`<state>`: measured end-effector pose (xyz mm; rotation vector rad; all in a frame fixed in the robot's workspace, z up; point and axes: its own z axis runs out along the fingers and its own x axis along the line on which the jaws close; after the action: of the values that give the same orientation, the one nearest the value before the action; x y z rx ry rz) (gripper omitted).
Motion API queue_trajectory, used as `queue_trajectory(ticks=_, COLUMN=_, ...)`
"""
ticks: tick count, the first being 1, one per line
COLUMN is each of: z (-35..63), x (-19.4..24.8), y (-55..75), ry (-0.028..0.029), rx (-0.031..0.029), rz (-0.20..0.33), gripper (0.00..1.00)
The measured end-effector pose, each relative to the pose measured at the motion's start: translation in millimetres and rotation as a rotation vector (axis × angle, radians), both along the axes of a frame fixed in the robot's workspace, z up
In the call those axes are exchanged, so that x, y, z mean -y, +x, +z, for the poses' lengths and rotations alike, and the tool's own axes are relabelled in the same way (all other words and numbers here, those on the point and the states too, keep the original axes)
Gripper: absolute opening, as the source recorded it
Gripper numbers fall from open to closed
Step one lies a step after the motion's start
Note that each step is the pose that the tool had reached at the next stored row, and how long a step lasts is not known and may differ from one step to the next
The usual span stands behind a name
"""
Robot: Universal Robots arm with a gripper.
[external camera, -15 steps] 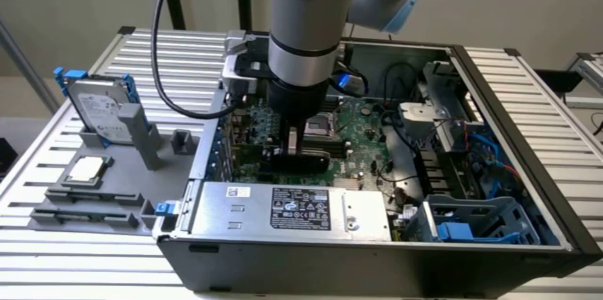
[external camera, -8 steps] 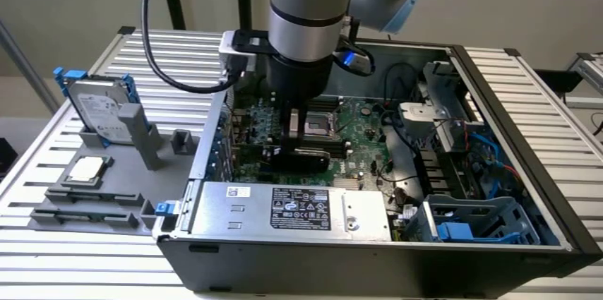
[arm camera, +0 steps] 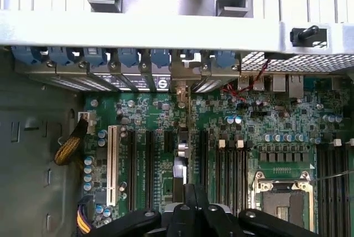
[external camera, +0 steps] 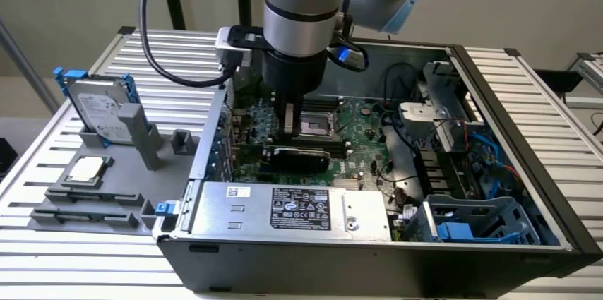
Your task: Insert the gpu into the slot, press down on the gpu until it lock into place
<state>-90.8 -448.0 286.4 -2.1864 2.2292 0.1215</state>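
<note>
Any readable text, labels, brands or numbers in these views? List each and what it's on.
Nothing can be read.
Black label on the power supply: print too small.
White sticker beside it: blurred.
Hard drive label: blurred.
Round white mark on a rear bracket: no letters legible.

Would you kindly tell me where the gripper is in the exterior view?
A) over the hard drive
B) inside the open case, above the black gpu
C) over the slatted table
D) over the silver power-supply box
B: the gripper hangs inside the case, directly above the gpu.
</note>
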Motion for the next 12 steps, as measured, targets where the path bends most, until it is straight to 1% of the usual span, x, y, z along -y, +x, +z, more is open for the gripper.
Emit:
queue_trajectory(ticks=6, z=-10.7, x=-0.6, y=-7.6, ry=-0.0004, rx=-0.0001, rz=0.000, gripper=0.11)
queue_trajectory(ticks=9, z=-16.2, x=-1.0, y=-8.7, ry=-0.0005, rx=-0.0002, rz=0.000, gripper=0.11)
queue_trajectory(ticks=12, z=-20.7, x=-0.8, y=-9.0, ry=-0.0027, rx=-0.0012, rz=0.000, gripper=0.11)
